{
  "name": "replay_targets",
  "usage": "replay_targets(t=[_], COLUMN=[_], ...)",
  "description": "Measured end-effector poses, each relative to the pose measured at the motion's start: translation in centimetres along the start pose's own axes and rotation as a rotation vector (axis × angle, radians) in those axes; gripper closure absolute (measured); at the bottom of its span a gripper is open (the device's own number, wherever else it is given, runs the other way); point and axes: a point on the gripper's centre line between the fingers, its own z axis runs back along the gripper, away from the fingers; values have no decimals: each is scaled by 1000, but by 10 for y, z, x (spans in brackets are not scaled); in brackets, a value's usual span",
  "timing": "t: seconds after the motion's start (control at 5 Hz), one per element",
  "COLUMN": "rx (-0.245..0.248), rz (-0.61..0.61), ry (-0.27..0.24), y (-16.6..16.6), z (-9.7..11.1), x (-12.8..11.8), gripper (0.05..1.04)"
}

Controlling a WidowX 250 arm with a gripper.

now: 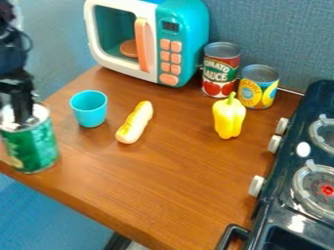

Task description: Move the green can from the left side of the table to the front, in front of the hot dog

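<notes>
Green can: located at the left side of the view, by the near left edge of the wooden counter. Long axis runs close to vertical, top end up; the slight slant seen may come from the camera's angle. Cannot tell whether its base bears on the wood or sits just clear of it.

Gripper: only one arm on this rig, so no nearer-arm question. It hangs down from the upper left, its lower end at the can's top. Key relation: the can lies directly below the gripper, its long axis roughly in line with the gripper's downward direction. The two overlap at the rim; contact looks likely, not confirmed. State of the claw: cannot tell whether wide, narrow or clamped on the can.

Surroundings: turquoise cup upright, nearest neighbour, toward the upper right of the can. Next, hot dog bun lying at a diagonal. Yellow pepper stands well apart, in front of the tomato sauce can and the yellow-and-blue can. Toy microwave at the back; black stove along the right side.
</notes>
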Motion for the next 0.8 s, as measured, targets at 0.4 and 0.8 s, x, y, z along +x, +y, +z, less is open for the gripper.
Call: replay_targets(t=[0.4,0.8], rx=[-151,-150], rz=[-162,-311], ry=[-88,-28], y=[-73,-123], z=[-4,2], x=[17,8], gripper=[83,83])
